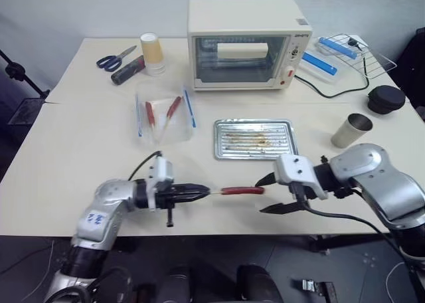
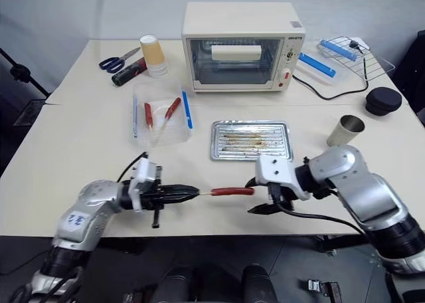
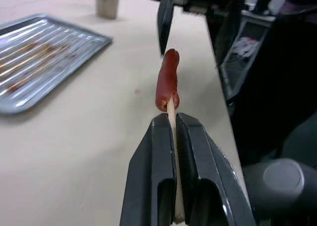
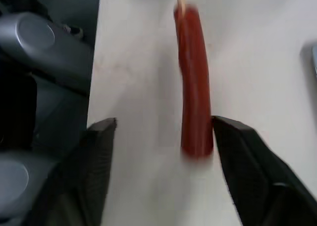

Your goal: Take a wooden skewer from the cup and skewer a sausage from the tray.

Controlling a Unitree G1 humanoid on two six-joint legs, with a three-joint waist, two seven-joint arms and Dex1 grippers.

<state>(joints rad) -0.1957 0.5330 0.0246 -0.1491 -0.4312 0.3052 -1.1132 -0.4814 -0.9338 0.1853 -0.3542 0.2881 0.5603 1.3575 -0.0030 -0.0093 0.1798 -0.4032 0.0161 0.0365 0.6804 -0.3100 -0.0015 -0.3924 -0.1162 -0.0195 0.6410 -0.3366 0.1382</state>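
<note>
Left wrist view showing the slim, smooth, dark red sausage [image 3: 167, 80] already sitting on the thin pale wooden skewer [image 3: 173, 124], so seeming nearly finished. Holding that stick clenched between the black fingers of the left end effector [image 1: 199, 194], level above the beige table [image 1: 80, 150]. Standing released with fingers spread around the sausage's far end, the right end effector [image 1: 272, 195]. Lying empty behind, the shiny ridged, grease-stained silver metal tray [image 1: 254, 139]; standing beyond it to the right, the plain tapered grey-beige metal cup [image 1: 350, 131].

tray [image 1: 255, 139]: shiny ridged metal | skewer [image 3: 173, 117]: pale wood | sausage [image 3: 166, 86]: smooth, glossy
</note>
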